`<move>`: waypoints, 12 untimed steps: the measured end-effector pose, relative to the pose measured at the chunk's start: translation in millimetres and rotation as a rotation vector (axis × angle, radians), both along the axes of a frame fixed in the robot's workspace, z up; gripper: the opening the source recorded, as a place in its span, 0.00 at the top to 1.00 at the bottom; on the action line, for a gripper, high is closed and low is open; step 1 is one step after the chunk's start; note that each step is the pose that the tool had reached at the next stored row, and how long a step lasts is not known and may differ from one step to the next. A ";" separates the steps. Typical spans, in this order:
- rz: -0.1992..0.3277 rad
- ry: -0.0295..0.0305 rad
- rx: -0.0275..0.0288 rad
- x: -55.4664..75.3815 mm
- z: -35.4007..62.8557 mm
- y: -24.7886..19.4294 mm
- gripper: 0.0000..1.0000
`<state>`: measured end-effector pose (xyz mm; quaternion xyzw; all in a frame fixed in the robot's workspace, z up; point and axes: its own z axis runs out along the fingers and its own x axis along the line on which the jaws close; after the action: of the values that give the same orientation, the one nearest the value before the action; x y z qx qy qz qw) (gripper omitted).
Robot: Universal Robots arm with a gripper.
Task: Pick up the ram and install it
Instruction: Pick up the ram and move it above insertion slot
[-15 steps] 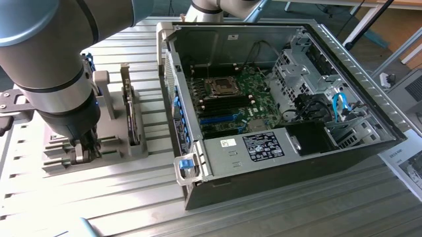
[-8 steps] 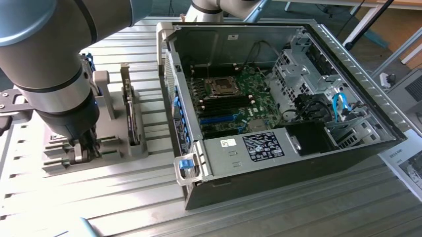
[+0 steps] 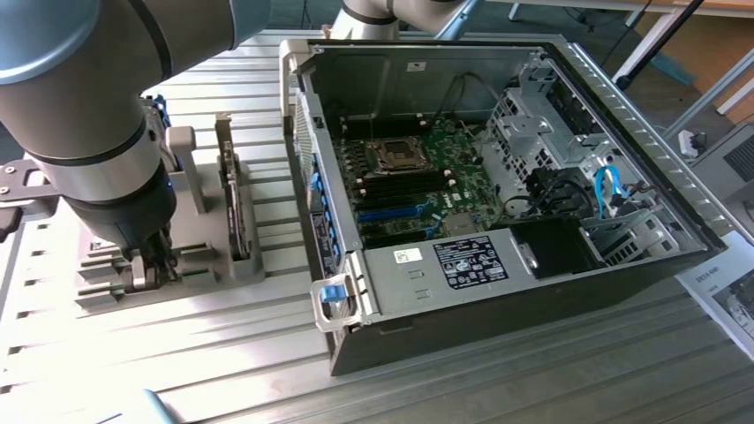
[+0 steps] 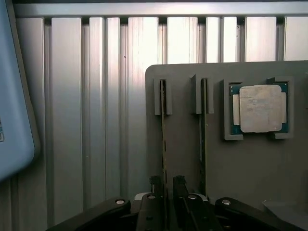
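Exterior view: the arm (image 3: 83,106) fills the upper left of the frame and reaches straight down, with the pincer (image 3: 147,269) low at the exterior view's left, down over a grey holder (image 3: 101,287) on the ribbed metal tabletop (image 3: 471,389). Just beside it, toward the exterior view's right, a hard drive (image 3: 232,203) stands on edge in the same holder. The open computer case (image 3: 642,124) takes up the centre and right of the frame, lying on its side with the green motherboard (image 3: 436,177) exposed inside; the memory slots are too small to judge.

In the wrist view the holder (image 4: 183,144) is a flat grey plate on the tabletop (image 4: 86,120). The ram (image 4: 164,139) sits in a slot of the plate, seen edge-on as a thin dark line. A second stick (image 4: 202,139) stands parallel in the neighbouring slot, and a square silver processor (image 4: 260,108) rests in a recess past that. The pincer (image 4: 167,185) is down at the near end of the ram with its fingers (image 4: 155,185) apart, one on each side of the stick. A gap shows on one side, and whether the other finger touches the board cannot be told. The ram is seated in its slot, not lifted.
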<state>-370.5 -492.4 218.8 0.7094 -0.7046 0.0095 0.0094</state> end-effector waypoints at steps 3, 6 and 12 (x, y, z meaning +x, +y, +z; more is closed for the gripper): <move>0.000 0.0000 0.0000 -0.5 -2.5 0.7 0.76; 0.000 0.0001 -0.0001 -1.5 -5.9 1.0 0.76; 0.000 0.0001 -0.0001 -2.4 -8.8 1.1 0.76</move>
<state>-372.8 -491.4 210.0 0.7094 -0.7046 0.0095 0.0095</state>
